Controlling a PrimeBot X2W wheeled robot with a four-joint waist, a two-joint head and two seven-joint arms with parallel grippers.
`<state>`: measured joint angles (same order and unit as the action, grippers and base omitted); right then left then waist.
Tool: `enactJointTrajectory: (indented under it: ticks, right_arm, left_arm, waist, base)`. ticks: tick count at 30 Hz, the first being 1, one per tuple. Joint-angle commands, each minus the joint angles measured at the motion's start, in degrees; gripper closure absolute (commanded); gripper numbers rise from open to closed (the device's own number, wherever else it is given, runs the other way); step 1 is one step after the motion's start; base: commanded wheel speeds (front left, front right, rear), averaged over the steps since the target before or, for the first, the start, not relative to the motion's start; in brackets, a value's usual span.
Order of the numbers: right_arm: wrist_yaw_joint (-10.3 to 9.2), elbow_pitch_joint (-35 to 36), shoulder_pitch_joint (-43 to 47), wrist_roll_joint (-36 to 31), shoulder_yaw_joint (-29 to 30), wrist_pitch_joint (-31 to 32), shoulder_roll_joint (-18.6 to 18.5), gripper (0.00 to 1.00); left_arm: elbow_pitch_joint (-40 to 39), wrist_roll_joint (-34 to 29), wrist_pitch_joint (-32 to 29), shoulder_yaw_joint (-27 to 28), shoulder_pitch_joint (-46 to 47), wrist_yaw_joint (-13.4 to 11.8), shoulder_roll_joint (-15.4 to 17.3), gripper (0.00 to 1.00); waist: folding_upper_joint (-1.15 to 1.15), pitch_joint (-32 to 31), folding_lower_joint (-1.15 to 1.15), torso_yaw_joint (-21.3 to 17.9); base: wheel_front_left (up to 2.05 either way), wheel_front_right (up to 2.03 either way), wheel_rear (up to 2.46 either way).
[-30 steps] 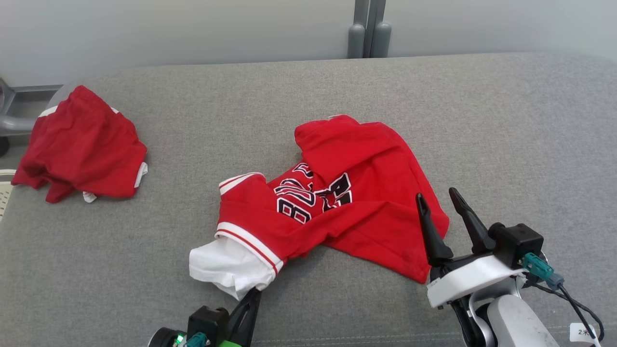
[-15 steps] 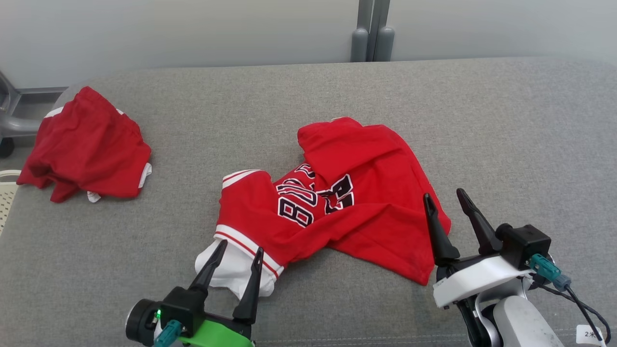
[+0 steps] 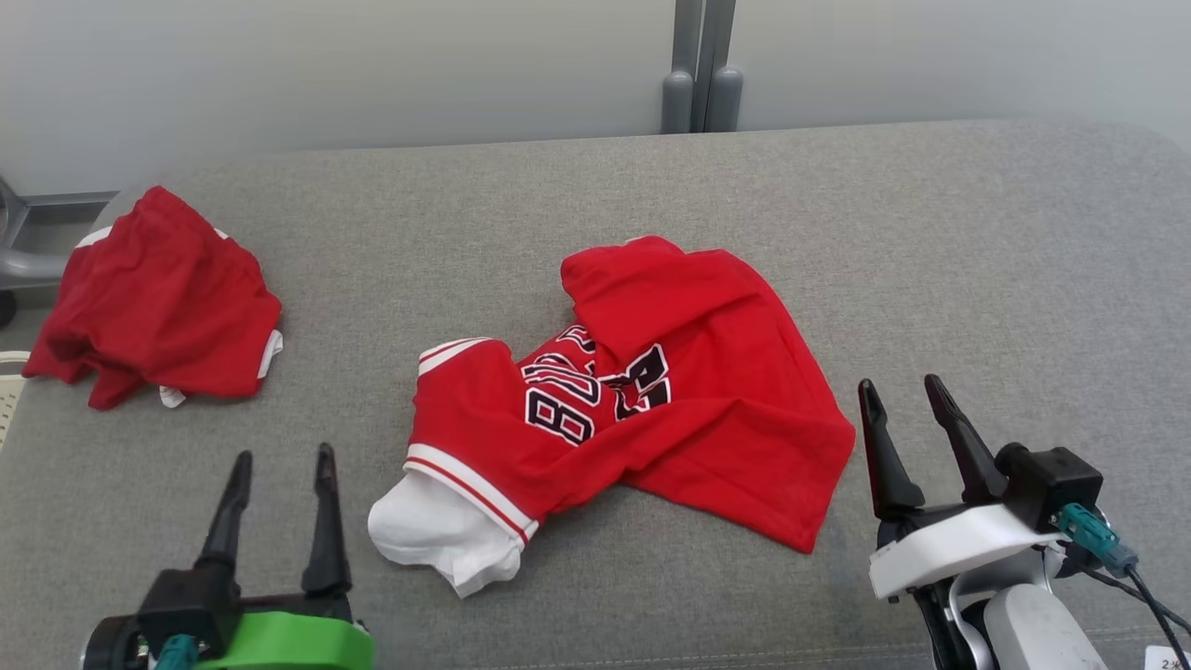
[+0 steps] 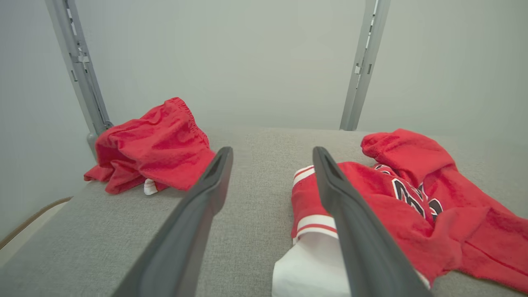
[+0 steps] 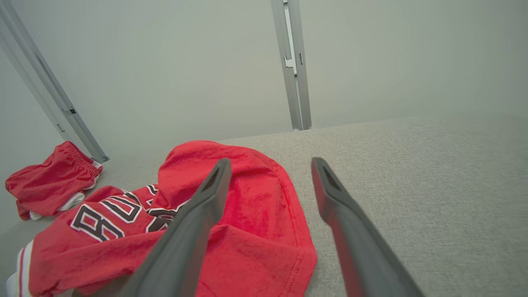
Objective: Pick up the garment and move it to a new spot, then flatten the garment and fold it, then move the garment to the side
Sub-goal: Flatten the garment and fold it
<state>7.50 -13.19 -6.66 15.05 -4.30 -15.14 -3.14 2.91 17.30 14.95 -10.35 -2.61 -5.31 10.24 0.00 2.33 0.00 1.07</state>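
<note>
- The left gripper (image 3: 284,453) is being drawn leftward off the white sleeve (image 3: 437,530), fingers spread, empty.
- The crumpled red lettered jersey (image 3: 689,391) is being left lying mid grey fabric surface (image 3: 977,242).
- The right gripper (image 3: 900,381) is being held open beside it.

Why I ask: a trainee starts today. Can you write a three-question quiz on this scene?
1. True or false: the left gripper and right gripper are both open, holding nothing.
2. What colour is the cloth sticking out of the jersey at its striped sleeve?
3. Where do the red shorts lie? A) on the jersey B) apart from it, toward the robot's left C) between the right gripper's fingers

Key: 1 true; 2 white; 3 B
</note>
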Motion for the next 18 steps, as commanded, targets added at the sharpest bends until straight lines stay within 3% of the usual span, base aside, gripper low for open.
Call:
enactJointTrajectory:
  ticks: [1,9,18]
  right_arm:
    - [-0.02,0.27,1.36,-0.62,0.77,-0.18,-0.09,0.00]
    - [-0.02,0.77,4.15,-1.81,2.99,-0.18,0.07,0.00]
    - [-0.02,0.40,5.56,-1.59,2.91,-0.18,0.20,0.00]
  left_arm:
    - [-0.79,-0.71,0.15,2.45,-1.47,-0.36,-0.70,0.00]
    - [-1.68,-2.55,0.15,9.70,-4.51,0.96,-2.76,0.00]
    - [-0.23,-4.01,0.15,14.03,-7.04,2.39,-4.37,0.00]
  waist:
    - [0.00,-0.62,0.00,-0.40]
    - [0.00,-2.06,0.00,-0.53]
    - [0.00,-2.74,0.00,-0.58]
  base:
    - [0.00,0.00,0.00]
    - [0.00,0.00,0.00]
    - [0.00,0.00,0.00]
